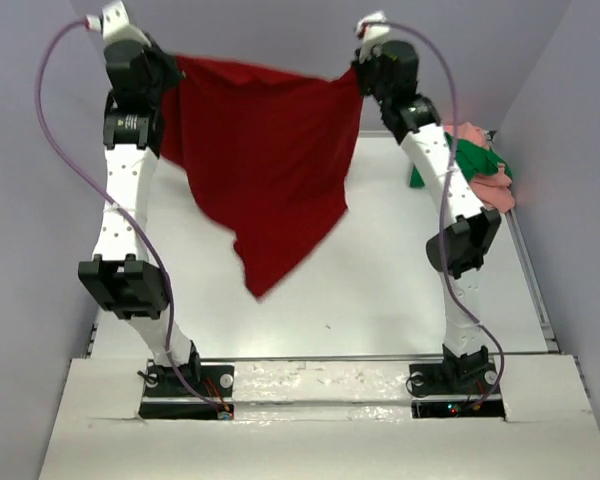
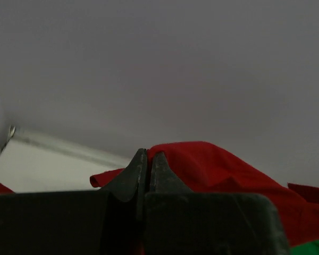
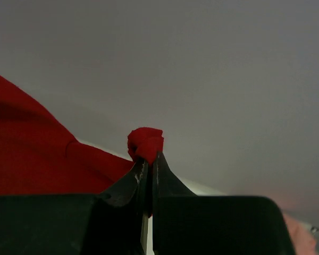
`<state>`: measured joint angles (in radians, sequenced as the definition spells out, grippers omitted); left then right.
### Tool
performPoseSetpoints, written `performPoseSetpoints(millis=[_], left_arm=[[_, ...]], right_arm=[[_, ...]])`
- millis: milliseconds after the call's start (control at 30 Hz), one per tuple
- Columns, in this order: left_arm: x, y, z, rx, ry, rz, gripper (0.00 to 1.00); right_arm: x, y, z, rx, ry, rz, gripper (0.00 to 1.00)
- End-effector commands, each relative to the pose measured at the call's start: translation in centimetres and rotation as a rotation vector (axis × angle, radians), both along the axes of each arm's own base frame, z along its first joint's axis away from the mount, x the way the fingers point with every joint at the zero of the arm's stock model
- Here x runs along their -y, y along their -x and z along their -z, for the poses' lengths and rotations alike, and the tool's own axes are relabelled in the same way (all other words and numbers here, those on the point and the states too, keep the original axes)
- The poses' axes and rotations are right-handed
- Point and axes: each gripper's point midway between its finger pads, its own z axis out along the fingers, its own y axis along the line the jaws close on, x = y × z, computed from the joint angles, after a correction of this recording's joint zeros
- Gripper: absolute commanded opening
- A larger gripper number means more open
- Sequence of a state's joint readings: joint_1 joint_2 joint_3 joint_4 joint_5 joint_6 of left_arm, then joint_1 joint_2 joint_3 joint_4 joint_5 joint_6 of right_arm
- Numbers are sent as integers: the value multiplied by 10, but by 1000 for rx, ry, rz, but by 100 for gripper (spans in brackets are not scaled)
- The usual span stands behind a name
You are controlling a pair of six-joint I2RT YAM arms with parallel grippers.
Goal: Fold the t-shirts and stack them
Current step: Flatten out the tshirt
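Overhead view first: red shirt hangs in the air over the table, stretched between the two raised arms; left gripper pinches one upper corner and right gripper the other, the top edge sagging a little between them; the cloth falls in folds to a narrow tip low and left of centre; whether that tip touches the table I cannot tell; green shirt and pink shirt lie crumpled together at the table's far right side, partly behind the right arm. Left wrist view: left gripper has its jaws pressed together, red shirt bunched right at the tips and spreading to the right; a sliver of green shirt shows in the bottom right corner. Right wrist view: right gripper is clamped on a small wad of red shirt that pokes out above the tips; the rest spreads away to the left; pink shirt is a blur at bottom right.
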<state>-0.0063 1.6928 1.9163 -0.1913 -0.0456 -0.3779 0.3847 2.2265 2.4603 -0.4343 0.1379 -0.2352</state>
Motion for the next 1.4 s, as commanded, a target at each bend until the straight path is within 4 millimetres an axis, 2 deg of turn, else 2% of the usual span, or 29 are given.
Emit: performPoseSetpoints(millis=[0,33,67,100,167,200,233,267,300,333,367,467,500,567,600,633,700,733,833,967,1067,1100,1133,1167,1200,1233,1267,1300,1367], left_arm=[[19,37,-171,439,-109,114,0],[22,46,-191,485,-107,125,0],[27,51,-196,497,-106,154,0],[30,57,-195,493,-100,171,0],[37,61,-182,463,-93,212,0],[39,63,-160,424,-87,226,0],[41,64,-144,397,-86,241,0],[45,68,-133,385,-87,264,0],[47,74,-98,326,-78,276,0],[47,78,-87,331,-79,279,0],[49,83,-73,317,-81,290,0],[50,101,-10,237,-101,307,0],[53,109,23,181,-104,326,0],[56,117,59,121,-142,364,0],[57,121,77,88,-152,378,0],[58,129,106,26,-159,394,0],[60,139,131,-25,-199,433,0],[61,149,147,-72,-203,444,0],[57,165,157,-115,-251,449,0],[48,181,169,-194,-229,401,0],[40,192,193,-314,-195,350,5],[39,195,197,-334,-184,335,13],[37,200,200,-354,-164,315,54],[35,202,201,-368,-131,288,95],[35,204,200,-374,-119,278,99],[35,207,191,-368,-111,274,99],[37,209,183,-354,-96,280,99],[38,208,155,-297,-91,278,99],[47,207,118,-204,-44,300,99]], right_arm=[[36,88,-265,646,-160,-13,0],[46,112,-293,725,-180,-12,0],[49,124,-303,751,-186,-20,0],[58,159,-330,812,-195,-41,0],[57,164,-316,786,-179,-59,0],[57,172,-312,773,-179,-75,0],[65,197,-321,790,-187,-88,0],[56,182,-279,693,-160,-107,0],[50,186,-263,654,-166,-149,0],[48,188,-246,612,-181,-161,0],[46,189,-205,519,-181,-170,0],[30,200,-129,315,-241,-257,0],[23,210,-70,174,-283,-282,0],[20,225,-1,-4,-310,-288,0],[21,242,59,-159,-356,-263,0],[23,254,92,-249,-367,-247,0],[29,276,139,-381,-385,-209,0],[29,300,166,-479,-406,-199,0],[33,328,170,-543,-453,-182,0],[34,349,173,-627,-461,-191,0],[24,370,185,-775,-461,-251,0],[21,378,187,-815,-464,-275,0],[22,386,190,-856,-458,-280,5],[21,391,190,-872,-457,-292,16],[22,394,187,-877,-451,-298,31],[25,395,177,-867,-432,-296,62],[27,393,168,-845,-425,-292,82],[23,386,142,-785,-416,-336,99],[21,380,121,-765,-392,-359,100]])
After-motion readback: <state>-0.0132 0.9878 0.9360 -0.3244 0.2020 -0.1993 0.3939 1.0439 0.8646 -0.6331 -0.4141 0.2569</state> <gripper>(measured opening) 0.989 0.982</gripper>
